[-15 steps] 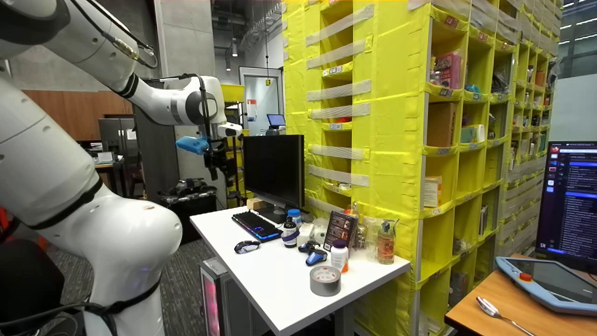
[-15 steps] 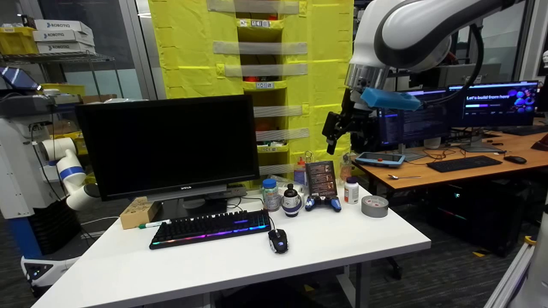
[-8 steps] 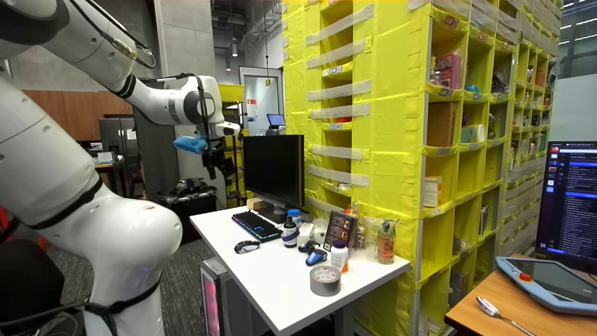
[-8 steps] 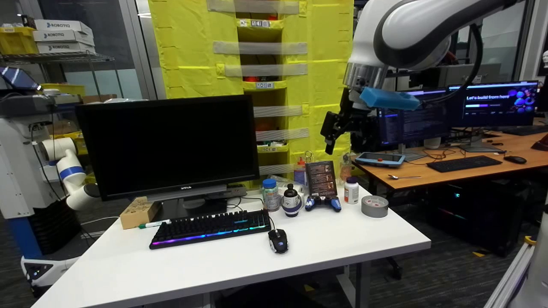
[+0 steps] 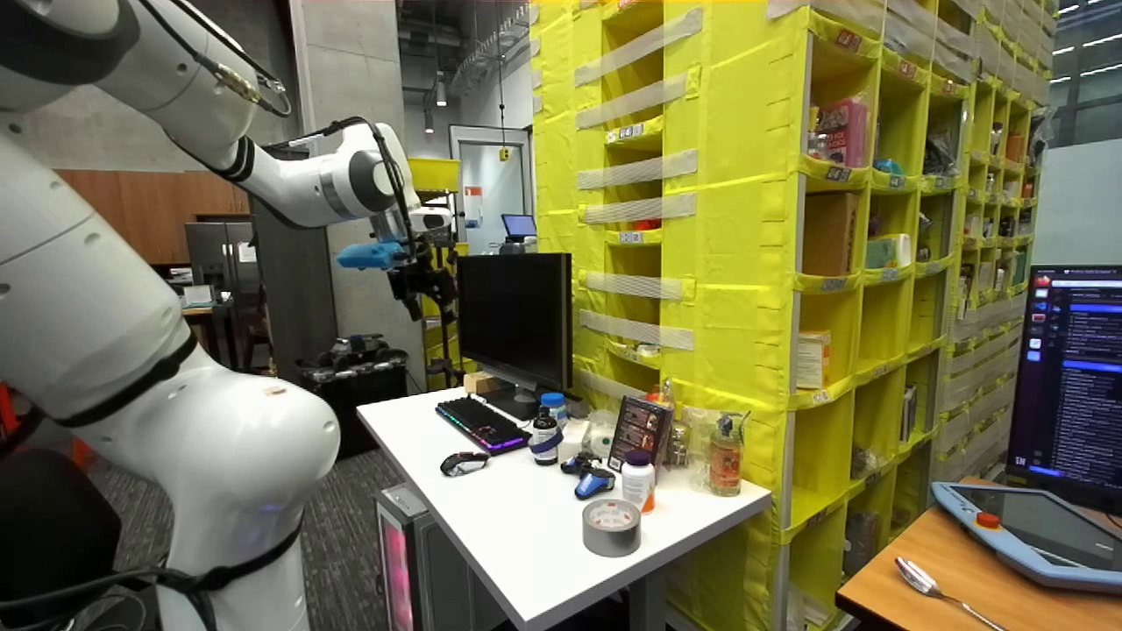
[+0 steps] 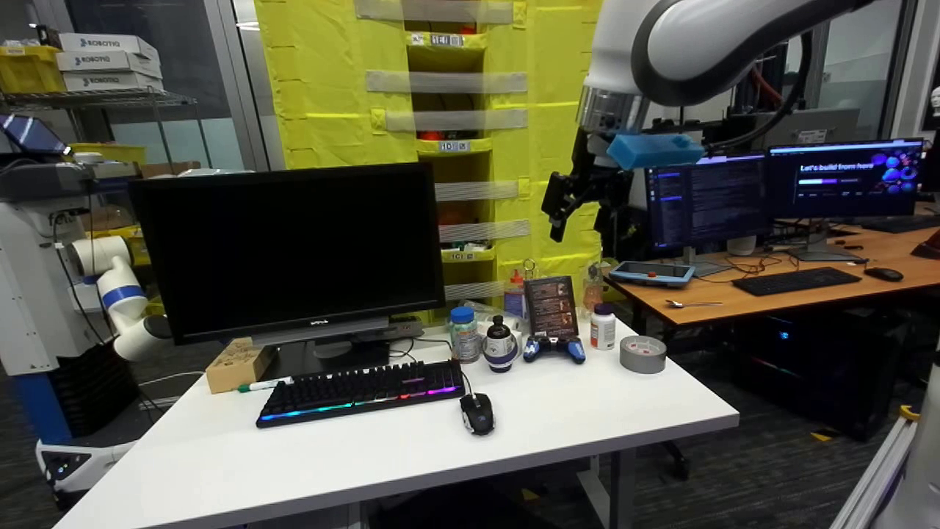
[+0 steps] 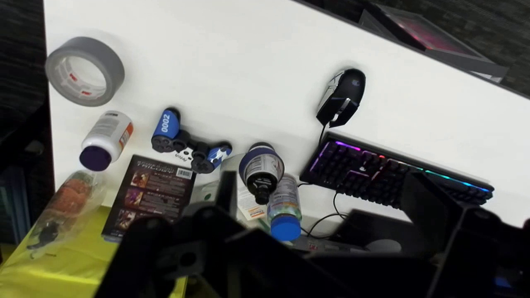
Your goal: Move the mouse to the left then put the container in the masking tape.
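The mouse point(image 7: 352, 89), black with a silvery side, lies on the white table just off one end of the keyboard. Upright on the table stands the container point(image 6: 603, 332), a white bottle with a purple cap and some orange on its label. Right beside it the masking tape point(image 6: 642, 361), a grey roll, rests flat with its hole facing up; the hole shows in the wrist view. My gripper point(image 6: 584, 229) hangs high above the table, tilted, touching none of these. In the wrist view its fingers point(image 7: 430, 198) stand wide apart with nothing held between them.
A lit keyboard point(image 7: 364, 169), a monitor point(image 6: 294, 250), a dark bottle point(image 6: 500, 349), a blue-capped jar point(image 6: 463, 338), a game controller point(image 6: 554, 349) and an upright case point(image 6: 552, 305) crowd the table's back half. Yellow shelving point(image 5: 736, 263) rises behind.
My gripper has risen and tilted, shifting left in one exterior picture and a little right in another. The mouse, container and tape stay put. The keyboard's light colours differ.
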Robot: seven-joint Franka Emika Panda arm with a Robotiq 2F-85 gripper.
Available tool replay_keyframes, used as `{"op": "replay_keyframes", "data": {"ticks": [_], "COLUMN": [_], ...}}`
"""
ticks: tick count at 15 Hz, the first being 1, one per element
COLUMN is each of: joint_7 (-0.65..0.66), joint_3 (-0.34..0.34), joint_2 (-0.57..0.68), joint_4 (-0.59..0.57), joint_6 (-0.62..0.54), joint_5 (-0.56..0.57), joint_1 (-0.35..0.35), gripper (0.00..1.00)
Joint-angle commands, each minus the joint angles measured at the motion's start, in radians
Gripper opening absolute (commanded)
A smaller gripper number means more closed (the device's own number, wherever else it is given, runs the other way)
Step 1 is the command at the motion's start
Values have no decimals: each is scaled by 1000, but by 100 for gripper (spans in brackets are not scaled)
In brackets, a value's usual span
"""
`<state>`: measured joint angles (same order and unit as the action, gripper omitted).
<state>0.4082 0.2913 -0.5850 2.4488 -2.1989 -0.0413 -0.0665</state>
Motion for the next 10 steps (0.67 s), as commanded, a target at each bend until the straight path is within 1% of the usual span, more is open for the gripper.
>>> {"op": "replay_keyframes", "data": {"ticks": [1,5,10], "joint_7": [5,22,97], "joint_3": [17,48,129], "joint_2": [78,170,335], "joint_4": [-104,-212,-394], "joint_6": [36,48,77], "joint_5": [83,133,224], "joint_1": [22,6,-7], "gripper": [100,100,100]}}
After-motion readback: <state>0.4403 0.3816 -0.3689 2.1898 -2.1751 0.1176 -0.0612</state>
